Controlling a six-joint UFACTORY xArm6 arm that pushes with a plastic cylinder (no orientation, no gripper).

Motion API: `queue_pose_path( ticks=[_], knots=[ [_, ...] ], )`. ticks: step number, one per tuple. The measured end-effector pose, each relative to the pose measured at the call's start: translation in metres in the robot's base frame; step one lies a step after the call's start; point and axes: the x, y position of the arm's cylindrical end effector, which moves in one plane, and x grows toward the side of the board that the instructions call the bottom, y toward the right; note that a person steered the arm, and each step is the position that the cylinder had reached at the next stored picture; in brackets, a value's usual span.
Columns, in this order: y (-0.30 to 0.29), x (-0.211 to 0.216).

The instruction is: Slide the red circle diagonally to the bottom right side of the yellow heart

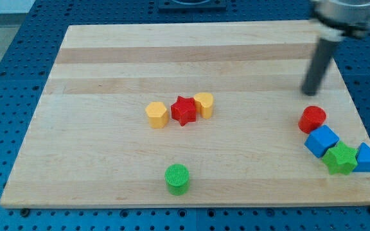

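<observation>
Eight blocks lie on the wooden board (108, 58): two red, two yellow, two blue-looking pieces plus two green, counted as follows. The red circle (312, 119) sits near the view's right edge, just below my tip (309, 93), which stands a little above it toward the view's top, apart from it by a narrow gap. The arm ends in a plain dark rod, with nothing to open or close, and it holds nothing.

Directly under the red circle is a cluster of three: a blue block (321, 140) touching the circle's lower side, a green star (340, 158) beside that, and a second blue block (367, 158), perhaps triangular, at the far right.

Mid-board is a row of three touching pieces: a yellow hexagon (156, 115) at the view's left, a red star (184, 110) in the middle, and the yellow heart (204, 103) at the right, though its shape is hard to confirm at this size. A green circle (177, 178) stands alone near the view's bottom, well apart from the rest.
</observation>
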Motion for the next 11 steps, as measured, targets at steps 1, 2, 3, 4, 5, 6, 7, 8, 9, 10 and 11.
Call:
queue_pose_path(
  ticks=[1,2,3,4,5,6,7,8,9,10,11],
  knots=[
    [0.076,0.041],
    [0.080,0.061],
    [0.045,0.076],
    [-0.012,0.076],
    [-0.063,0.076],
    [-0.122,0.076],
    [-0.134,0.076],
    [-0.137,0.084],
    [-0.142,0.113],
    [-0.166,0.117],
    [-0.169,0.093]
  ],
)
